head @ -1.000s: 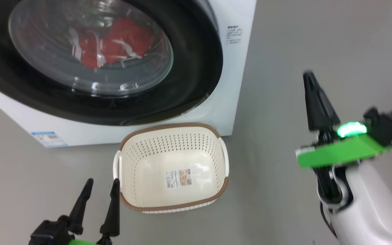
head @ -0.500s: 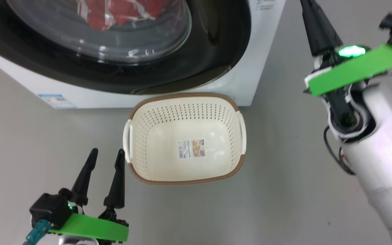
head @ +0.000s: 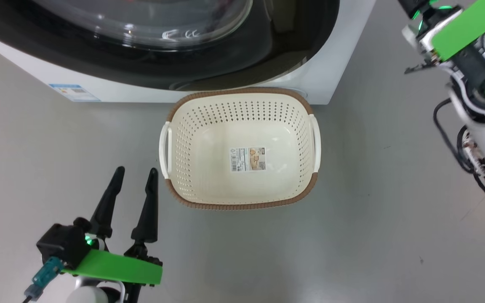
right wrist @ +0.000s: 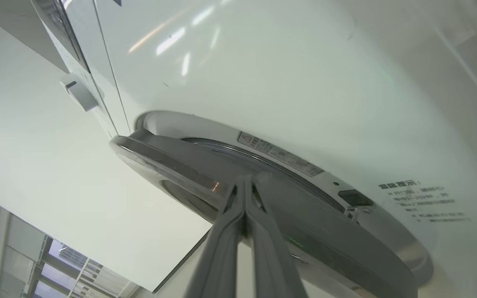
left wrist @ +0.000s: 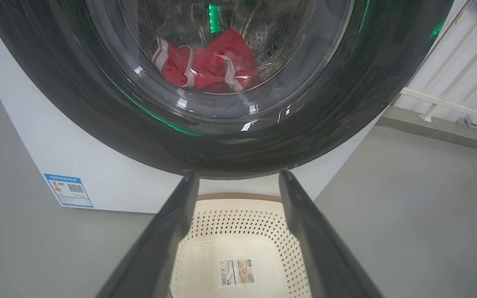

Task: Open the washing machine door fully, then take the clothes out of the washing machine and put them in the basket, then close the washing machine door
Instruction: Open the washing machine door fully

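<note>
Head, left wrist and right wrist views of the loading area: the washing machine (head: 343,63) fills the upper edge of the head view, its white lower front edge running obliquely across the grey floor (head: 373,231) and carrying a small blue label sticker (head: 74,92) near the left. The washing machine door (head: 141,25) shows a wide glossy black rim around bulging clear glass. In the right wrist view its latch-side edge stands slightly off the white front panel. The clothes (left wrist: 209,66), red with white stripes, lie in the steel drum behind the glass. The basket (head: 175,185) stands upright on the floor just before the machine's lower right corner, its far brown rim at the base of the machine and a label sticker showing on its bottom. Open floor lies to its left, right and near side. The left gripper (head: 136,172) is poised above the floor just beside the basket's near left corner, apart from it, its fingers spread wide and holding nothing. The right gripper (right wrist: 246,182) has its fingers pressed together on nothing, tips at the door's outer edge where rim and front panel part; contact there cannot be told. A white railing (left wrist: 449,103) bounds the floor to the machine's right
</note>
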{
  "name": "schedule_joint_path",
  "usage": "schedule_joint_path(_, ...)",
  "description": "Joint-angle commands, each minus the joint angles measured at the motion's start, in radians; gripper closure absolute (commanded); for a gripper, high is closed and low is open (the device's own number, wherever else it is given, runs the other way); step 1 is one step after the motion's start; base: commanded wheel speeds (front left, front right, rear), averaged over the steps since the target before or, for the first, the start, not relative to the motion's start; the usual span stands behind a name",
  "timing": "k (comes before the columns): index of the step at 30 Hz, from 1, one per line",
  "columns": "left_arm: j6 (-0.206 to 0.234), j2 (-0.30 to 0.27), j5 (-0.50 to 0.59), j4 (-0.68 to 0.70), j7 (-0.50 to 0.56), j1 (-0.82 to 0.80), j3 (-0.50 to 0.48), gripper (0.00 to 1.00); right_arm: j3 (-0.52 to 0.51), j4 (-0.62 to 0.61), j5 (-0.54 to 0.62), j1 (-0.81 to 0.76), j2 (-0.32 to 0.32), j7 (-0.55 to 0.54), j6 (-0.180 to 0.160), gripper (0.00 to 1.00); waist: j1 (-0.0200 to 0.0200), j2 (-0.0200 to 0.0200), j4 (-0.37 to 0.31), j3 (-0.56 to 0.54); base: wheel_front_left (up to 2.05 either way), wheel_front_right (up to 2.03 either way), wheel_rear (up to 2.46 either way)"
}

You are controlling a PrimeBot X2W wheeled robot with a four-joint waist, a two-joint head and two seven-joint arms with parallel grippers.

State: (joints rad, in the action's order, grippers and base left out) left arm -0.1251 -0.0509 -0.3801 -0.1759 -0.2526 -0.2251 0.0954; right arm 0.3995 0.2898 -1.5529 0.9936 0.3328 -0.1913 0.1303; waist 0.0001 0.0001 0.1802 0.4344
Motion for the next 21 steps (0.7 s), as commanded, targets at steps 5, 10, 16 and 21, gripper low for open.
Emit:
schedule_joint_path(5, -0.006, -0.031, -0.009, 0.02, -0.009, -0.022, -0.018, 0.0, -0.007, 0.016, -0.092, 0.056, -0.001, -0.126, 0.0, 1.0, 0.0, -0.0001, 0.007, 0.028, 0.0, 0.0, 0.0)
schedule_joint_path(10, -0.006, -0.034, -0.016, 0.021, -0.009, -0.032, -0.006, 0.0, -0.01, 0.073, -0.127, 0.116, -0.004, -0.2, 0.0, 1.0, 0.0, -0.0001, 0.014, 0.053, 0.0, 0.0, 0.0)
schedule_joint_path(16, -0.006, -0.036, -0.023, 0.02, -0.009, -0.043, 0.002, 0.0, 0.001, 0.12, -0.134, 0.17, -0.022, -0.248, 0.0, 1.0, -0.0001, -0.0001, 0.024, 0.07, 0.0, 0.0, 0.0)
schedule_joint_path(21, -0.006, -0.035, -0.026, 0.019, -0.009, -0.047, 0.008, 0.0, 0.0, 0.139, -0.131, 0.195, -0.034, -0.257, 0.0, 1.0, -0.0001, -0.0001, 0.03, 0.077, 0.0, 0.0, 0.0)
